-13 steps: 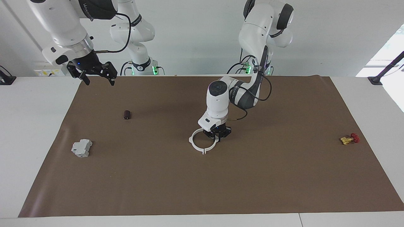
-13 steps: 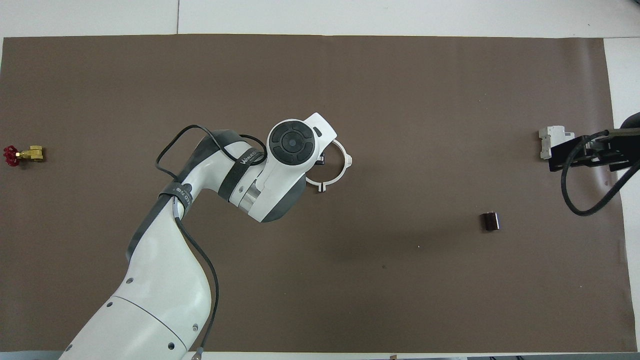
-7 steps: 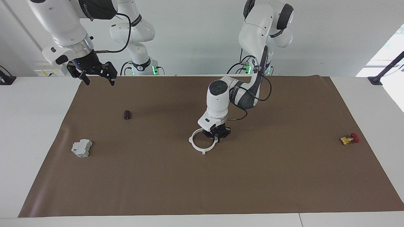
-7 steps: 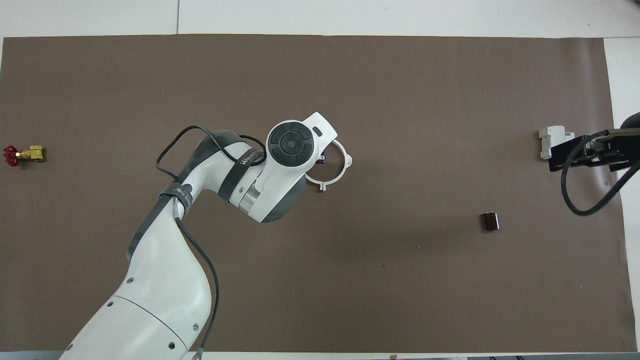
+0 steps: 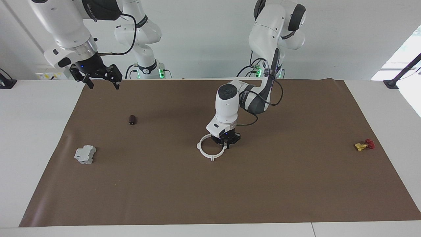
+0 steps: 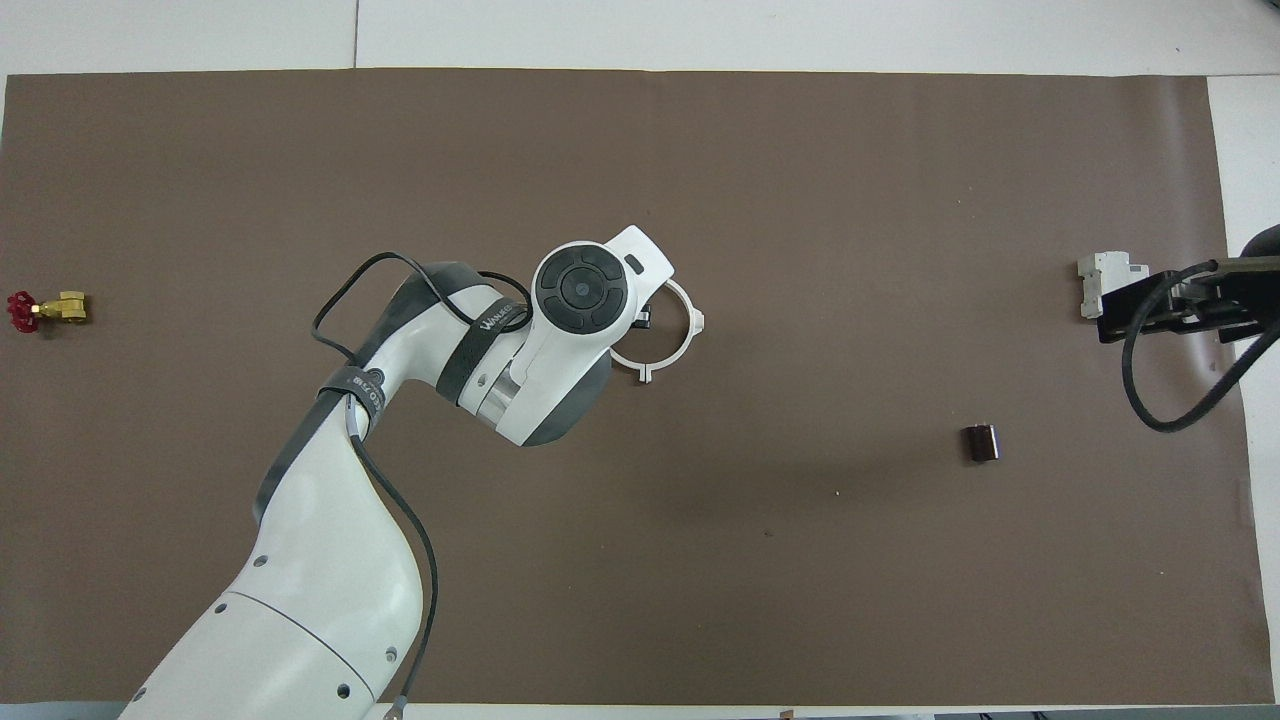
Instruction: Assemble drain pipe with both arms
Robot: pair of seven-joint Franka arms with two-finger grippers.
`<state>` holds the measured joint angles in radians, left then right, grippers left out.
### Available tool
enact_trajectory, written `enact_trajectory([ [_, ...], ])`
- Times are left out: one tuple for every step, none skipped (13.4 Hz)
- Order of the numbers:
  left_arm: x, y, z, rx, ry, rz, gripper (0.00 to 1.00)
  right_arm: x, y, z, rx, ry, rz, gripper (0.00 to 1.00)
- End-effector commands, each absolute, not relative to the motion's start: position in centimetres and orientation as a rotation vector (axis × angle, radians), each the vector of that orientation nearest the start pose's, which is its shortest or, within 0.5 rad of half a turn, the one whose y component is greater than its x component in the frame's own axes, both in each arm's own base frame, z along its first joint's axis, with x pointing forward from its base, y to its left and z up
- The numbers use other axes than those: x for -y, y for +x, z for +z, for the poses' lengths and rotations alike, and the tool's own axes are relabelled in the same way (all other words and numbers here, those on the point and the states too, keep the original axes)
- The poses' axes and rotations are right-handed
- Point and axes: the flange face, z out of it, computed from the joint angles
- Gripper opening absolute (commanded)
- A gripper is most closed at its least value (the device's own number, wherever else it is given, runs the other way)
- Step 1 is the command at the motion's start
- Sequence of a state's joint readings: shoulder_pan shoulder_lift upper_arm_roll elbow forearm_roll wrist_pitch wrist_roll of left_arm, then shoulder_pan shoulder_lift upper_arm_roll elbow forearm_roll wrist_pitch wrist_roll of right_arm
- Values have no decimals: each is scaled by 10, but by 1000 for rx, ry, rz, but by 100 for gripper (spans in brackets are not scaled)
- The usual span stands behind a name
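**White room, brown-covered table**

A white table (image 5: 39,138) is covered by a brown mat (image 5: 263,191). A plain pale wall (image 5: 204,36) is seen at the robots' end. Bright daylight is admitted by a window (image 5: 406,56) toward the left arm's end.

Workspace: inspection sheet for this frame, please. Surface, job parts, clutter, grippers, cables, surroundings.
Surface: brown paper mat lying flat on a white table.
Job's things: thin white plastic ring with outward tabs on the mat, mid-table, its halves joined.
Clutter: grey boxy block and small dark cylinder toward the right arm's end; yellow-and-red valve toward the left arm's end.
Grippers: left gripper shut on the ring's rim; right gripper open, raised over the mat's edge, waiting.
Cables: black cable along the left arm.
Surroundings: white wall.
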<state>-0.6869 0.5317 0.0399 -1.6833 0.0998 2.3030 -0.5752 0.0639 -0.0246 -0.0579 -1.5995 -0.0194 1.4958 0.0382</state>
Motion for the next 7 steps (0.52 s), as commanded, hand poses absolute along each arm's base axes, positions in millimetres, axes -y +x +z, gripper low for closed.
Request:
enact_trajectory([
  [411,539,303,-209,-3106,-206,41,0,533,618,-8,-3164,119,100],
  [411,539,303,-217,-3106,-208,91,0,533,618,-8,-3164,119,100],
  [411,539,303,-219,-3105,-206,100,0,533,618,-8,-3164,119,100],
  [410,540,304,-217,-3105,-208,100,0,533,618,-8,-3164,119,100],
  [411,540,306,-214,-3107,-212,100,0,533,619,-8,-3164,116,100],
  [409,542,312,-208,-3109,-219,100,0,533,620,-8,-3164,107,100],
  [403,544,322,-195,-3112,-226,100,-2,534,621,-3,-3164,102,100],
])
